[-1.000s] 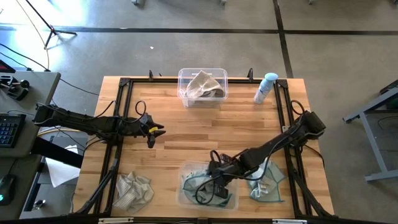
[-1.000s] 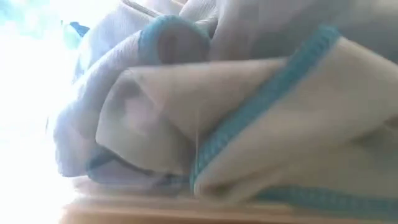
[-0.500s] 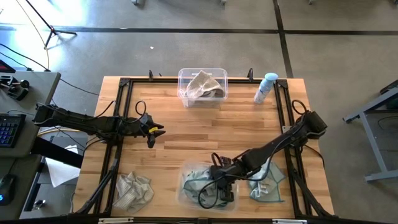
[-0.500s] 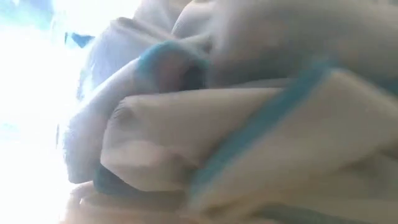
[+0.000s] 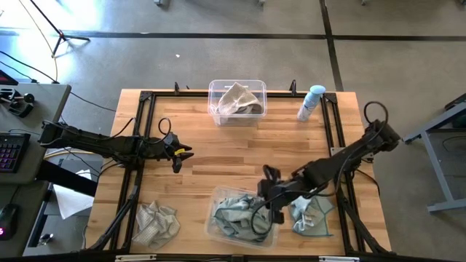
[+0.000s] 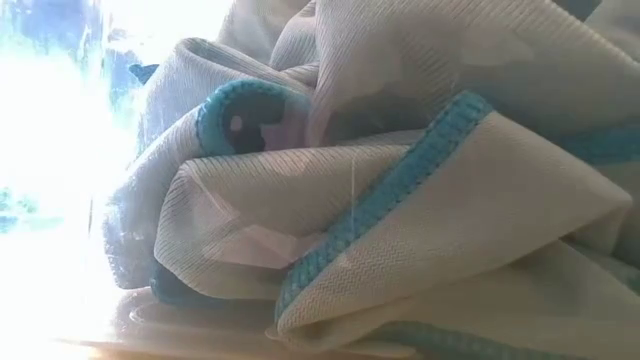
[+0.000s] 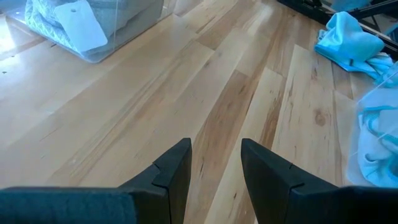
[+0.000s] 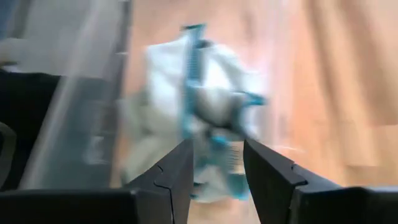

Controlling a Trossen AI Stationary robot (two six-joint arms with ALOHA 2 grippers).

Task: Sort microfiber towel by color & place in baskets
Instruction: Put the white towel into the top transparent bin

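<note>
The near basket (image 5: 218,225) holds crumpled teal-blue towels (image 5: 237,209); their pale folds with teal hems fill the low view (image 6: 400,230). My right gripper (image 5: 271,200) hovers open at this basket's right end, nothing between its fingers (image 8: 214,162); a blurred teal-edged towel (image 8: 199,106) lies ahead of it. Another teal towel (image 5: 309,216) rests on the table to the right. A beige towel (image 5: 156,222) lies at the near left. The far basket (image 5: 215,109) holds a beige towel (image 5: 237,98). My left gripper (image 5: 178,154) waits open over bare wood (image 7: 214,162).
A blue-capped spray bottle (image 5: 312,102) stands at the far right. A black metal frame (image 5: 142,131) runs along the table's sides. Bare wood lies in the table's middle, between the two baskets. Cables loop from the right arm over the near basket.
My right gripper has drawn back out of the near basket, going up and toward the table's right and far edges. The teal towel has stayed in the basket, and its folds have shifted and settled in the low view.
</note>
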